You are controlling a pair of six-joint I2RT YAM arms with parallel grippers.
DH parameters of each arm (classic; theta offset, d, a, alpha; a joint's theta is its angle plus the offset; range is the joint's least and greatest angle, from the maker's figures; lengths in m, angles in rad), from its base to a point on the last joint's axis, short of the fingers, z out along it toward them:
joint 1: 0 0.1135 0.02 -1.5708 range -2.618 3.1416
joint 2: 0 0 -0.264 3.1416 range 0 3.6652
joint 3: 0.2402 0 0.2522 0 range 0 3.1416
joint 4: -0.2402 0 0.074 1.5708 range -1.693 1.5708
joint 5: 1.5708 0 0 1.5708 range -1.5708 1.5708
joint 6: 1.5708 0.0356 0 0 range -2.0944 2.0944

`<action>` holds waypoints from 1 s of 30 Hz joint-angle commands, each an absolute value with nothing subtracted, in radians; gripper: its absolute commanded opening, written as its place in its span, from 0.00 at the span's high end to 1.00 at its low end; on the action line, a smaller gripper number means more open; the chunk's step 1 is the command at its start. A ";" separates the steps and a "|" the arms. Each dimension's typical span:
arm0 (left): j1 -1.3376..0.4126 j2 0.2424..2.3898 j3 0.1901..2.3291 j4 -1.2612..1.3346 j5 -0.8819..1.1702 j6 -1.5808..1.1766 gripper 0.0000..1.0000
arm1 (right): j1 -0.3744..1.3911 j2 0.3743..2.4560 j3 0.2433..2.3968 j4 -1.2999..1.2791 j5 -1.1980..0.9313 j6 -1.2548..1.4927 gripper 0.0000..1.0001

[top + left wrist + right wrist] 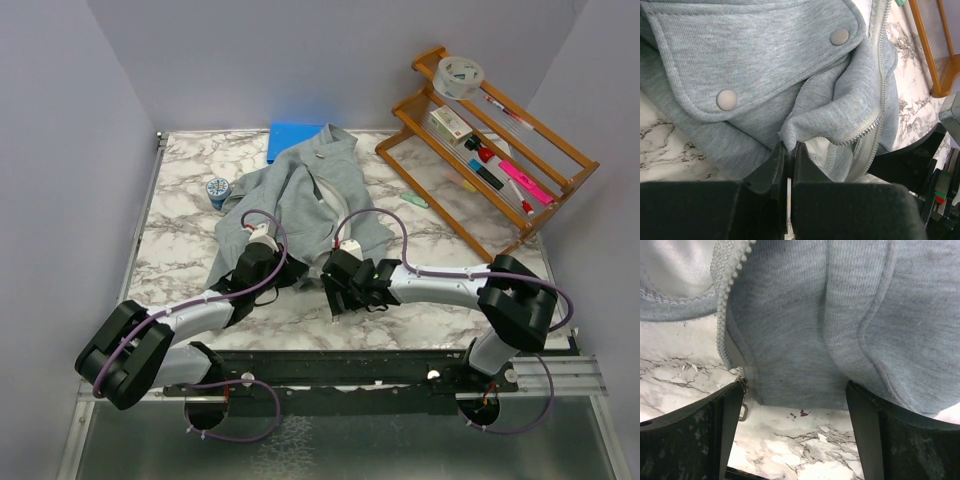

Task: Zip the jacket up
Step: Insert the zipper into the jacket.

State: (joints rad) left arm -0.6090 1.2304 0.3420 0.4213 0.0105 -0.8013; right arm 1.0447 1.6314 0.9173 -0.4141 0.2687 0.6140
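The light grey fleece jacket point(300, 195) lies unzipped on the marble table, its hem toward the arms. My left gripper point(268, 262) is shut on a pinch of the jacket's bottom hem fabric point(789, 134), beside the pale zipper teeth point(875, 115); two snap buttons show on a flap point(726, 99). My right gripper point(335, 290) is open, its fingers point(732, 410) straddling the other hem corner point(795, 375). The metal zipper slider and pull point(743, 407) hang at the inner face of my right gripper's left finger.
A blue pad point(292, 140) lies under the jacket's far end. A small blue round tin point(218, 191) sits left of the jacket. A tilted wooden rack point(490, 150) with tape, markers and pens stands at the back right. A mint item point(415, 201) lies near it.
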 commanded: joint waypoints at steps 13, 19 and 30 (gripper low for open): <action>-0.597 1.210 0.337 0.443 0.000 -0.792 1.00 | 1.054 1.663 0.870 -0.425 0.308 0.633 0.18; -0.594 1.213 0.344 0.443 0.025 -0.792 1.00 | 1.054 1.545 0.878 -0.432 0.303 0.640 0.17; -0.592 1.212 0.350 0.443 0.032 -0.793 1.00 | 1.054 1.542 0.897 -0.476 0.313 0.630 0.21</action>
